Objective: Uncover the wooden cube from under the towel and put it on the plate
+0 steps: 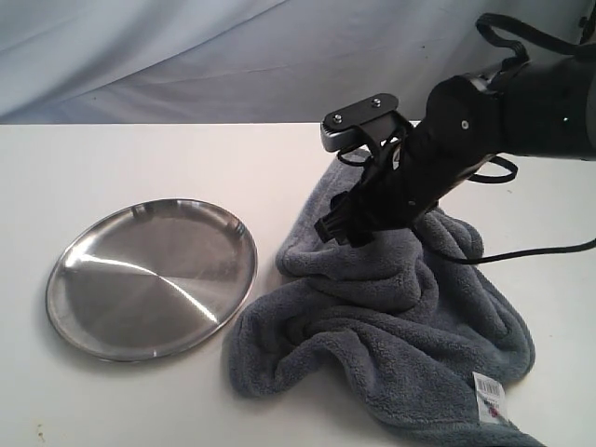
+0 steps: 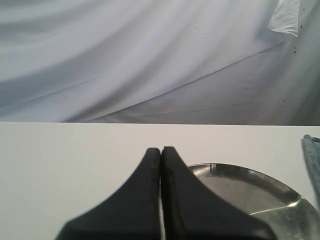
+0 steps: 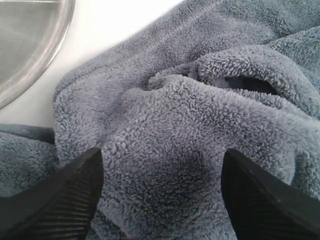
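R gripper [image 3: 161,192] poised over towel [image 1: 391,326]; cube not yet uncovered.
It is held part open & empty, jaws astride a raised fold, prob. so cloth can be pinched & lifted. L gripper [image 2: 160,165] is shut on nothing, near plate [image 1: 149,279]. Counted on counter [image 1: 140,158]: 1 towel, 1 plate; cube unseen, presumably under towel.

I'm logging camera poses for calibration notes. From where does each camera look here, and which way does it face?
Exterior: raised, off the arms, looking down over the table at plate and towel; the right arm and right claw show.
Left wrist: low above the table, facing the backdrop; the shut left claw shows.
Right wrist: close above the towel, looking down; the open right claw's fingers show.
Shared: all three show the plate and towel.
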Controlling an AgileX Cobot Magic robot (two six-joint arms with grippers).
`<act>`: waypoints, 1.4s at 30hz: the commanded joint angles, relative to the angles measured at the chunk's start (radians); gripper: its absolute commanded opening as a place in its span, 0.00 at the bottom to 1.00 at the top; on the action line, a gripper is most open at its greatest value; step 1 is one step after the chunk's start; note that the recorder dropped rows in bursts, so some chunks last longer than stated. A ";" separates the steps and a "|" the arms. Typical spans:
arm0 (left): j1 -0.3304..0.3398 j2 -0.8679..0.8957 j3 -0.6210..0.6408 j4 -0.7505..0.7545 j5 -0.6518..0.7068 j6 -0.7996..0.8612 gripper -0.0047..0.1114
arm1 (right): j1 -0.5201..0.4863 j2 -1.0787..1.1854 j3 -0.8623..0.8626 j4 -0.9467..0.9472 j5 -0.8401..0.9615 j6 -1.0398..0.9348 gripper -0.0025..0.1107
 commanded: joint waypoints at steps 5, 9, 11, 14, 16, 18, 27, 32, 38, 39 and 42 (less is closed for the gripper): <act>0.002 -0.002 0.004 0.001 -0.001 0.000 0.05 | -0.007 0.038 -0.005 -0.015 -0.003 -0.008 0.54; 0.002 -0.002 0.004 0.001 -0.001 0.000 0.05 | -0.007 0.057 -0.005 -0.015 0.013 -0.008 0.51; 0.002 -0.002 0.004 0.001 -0.001 0.000 0.05 | -0.007 0.058 -0.005 -0.015 0.015 -0.008 0.49; 0.002 -0.002 0.004 0.001 -0.001 -0.003 0.05 | -0.007 0.058 -0.005 -0.015 0.022 -0.008 0.40; 0.002 -0.002 0.004 0.001 -0.001 -0.003 0.05 | -0.007 0.058 -0.005 -0.015 0.027 -0.008 0.32; 0.002 -0.002 0.004 0.001 -0.001 -0.003 0.05 | -0.007 0.058 -0.005 -0.015 0.039 -0.008 0.23; 0.002 -0.002 0.004 0.001 -0.001 0.001 0.05 | -0.004 0.045 -0.005 -0.015 0.066 -0.008 0.02; 0.002 -0.002 0.004 0.001 -0.001 0.001 0.05 | -0.001 0.008 -0.005 -0.015 0.061 -0.008 0.02; 0.002 -0.002 0.004 0.001 -0.001 0.001 0.05 | 0.008 -0.003 -0.005 -0.015 0.071 -0.008 0.02; 0.002 -0.002 0.004 0.001 -0.001 0.001 0.05 | 0.011 -0.012 -0.005 -0.015 0.071 -0.008 0.02; 0.002 -0.002 0.004 0.001 -0.001 -0.003 0.05 | 0.011 -0.044 -0.005 -0.015 0.066 -0.008 0.02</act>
